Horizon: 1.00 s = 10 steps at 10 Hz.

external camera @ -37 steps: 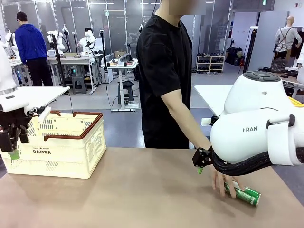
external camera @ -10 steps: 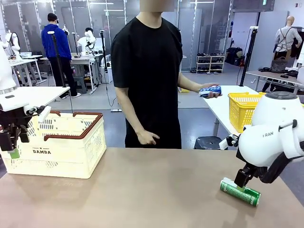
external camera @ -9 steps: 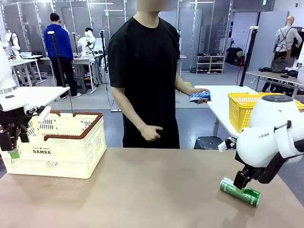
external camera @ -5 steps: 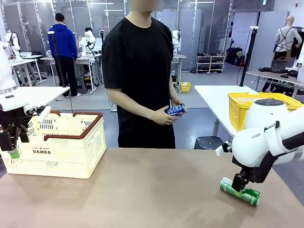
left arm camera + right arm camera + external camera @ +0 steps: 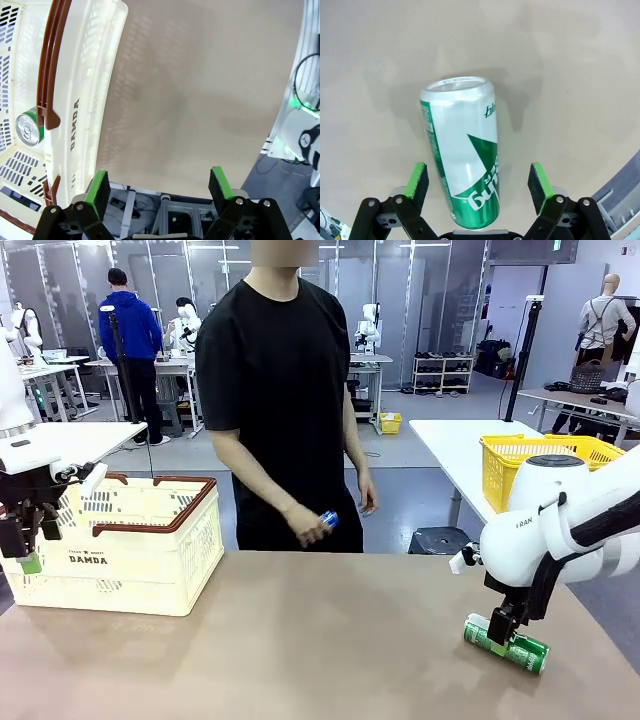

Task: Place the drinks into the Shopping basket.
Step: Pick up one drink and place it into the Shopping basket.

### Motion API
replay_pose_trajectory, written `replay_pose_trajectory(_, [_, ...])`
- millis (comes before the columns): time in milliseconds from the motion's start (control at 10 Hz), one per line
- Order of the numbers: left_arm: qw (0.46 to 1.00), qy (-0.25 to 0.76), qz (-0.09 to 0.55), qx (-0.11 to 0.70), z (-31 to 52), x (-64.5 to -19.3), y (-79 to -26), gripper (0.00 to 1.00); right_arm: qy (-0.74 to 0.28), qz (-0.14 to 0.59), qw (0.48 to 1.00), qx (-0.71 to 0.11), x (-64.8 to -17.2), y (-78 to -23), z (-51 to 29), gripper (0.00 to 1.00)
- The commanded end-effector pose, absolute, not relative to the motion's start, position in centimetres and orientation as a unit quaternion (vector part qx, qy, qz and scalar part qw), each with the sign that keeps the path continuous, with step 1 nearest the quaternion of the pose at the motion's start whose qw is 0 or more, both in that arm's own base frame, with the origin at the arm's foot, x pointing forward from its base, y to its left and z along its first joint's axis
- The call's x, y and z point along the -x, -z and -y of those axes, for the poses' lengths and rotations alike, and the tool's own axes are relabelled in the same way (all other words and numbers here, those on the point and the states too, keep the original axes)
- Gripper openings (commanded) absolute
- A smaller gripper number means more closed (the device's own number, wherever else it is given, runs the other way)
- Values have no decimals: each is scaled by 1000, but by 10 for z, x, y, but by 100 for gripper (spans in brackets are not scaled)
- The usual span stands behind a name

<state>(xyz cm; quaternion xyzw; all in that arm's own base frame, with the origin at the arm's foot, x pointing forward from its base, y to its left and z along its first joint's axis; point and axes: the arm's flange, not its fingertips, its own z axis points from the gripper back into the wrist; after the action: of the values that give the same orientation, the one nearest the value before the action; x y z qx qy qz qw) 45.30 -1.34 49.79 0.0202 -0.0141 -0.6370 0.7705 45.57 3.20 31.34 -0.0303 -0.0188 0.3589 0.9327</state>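
Right wrist view looks down on the tall green aluminium drink can (image 5: 462, 150), lying on its side on the tan tabletop (image 5: 560, 60). Its long axis runs from 12 to 6 o'clock, with one silver end at 12 and the other toward the wrist. The right gripper (image 5: 478, 179) has its jaws spread wide, green pads at 9 and 3 o'clock of the can's lower half, neither touching it. Closing would pinch it across its width, I reckon.

From the front, this can sits at 4 o'clock on the table, well apart from the cream-white lattice shopping basket with brown rim (image 5: 150, 525) at 9 o'clock. The left gripper (image 5: 159, 186), equally wide and empty, hangs just beside that basket's outer wall, so the right arm is far nearer. A person's hand (image 5: 305, 528) at 12 o'clock holds the slim blue can (image 5: 327, 520).
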Motion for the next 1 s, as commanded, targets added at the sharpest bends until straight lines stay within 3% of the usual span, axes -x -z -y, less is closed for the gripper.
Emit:
replay_pose_trajectory(0, [776, 630, 8, -24, 14, -452, -502, 100, -369, 22, 929, 22, -464, -308, -27, 100])
replay_pose_trajectory(400, [776, 630, 8, -24, 14, -452, -502, 100, -368, 26, 929, 19, -464, -293, -29, 100])
replay_pose_trajectory(800, [776, 630, 8, -24, 14, -452, -502, 100, -354, 42, 934, 29, -461, -290, -27, 66])
replay_pose_trajectory(900, [776, 630, 8, -24, 14, -452, -502, 100, -351, 44, 935, 33, -460, -290, -27, 76])
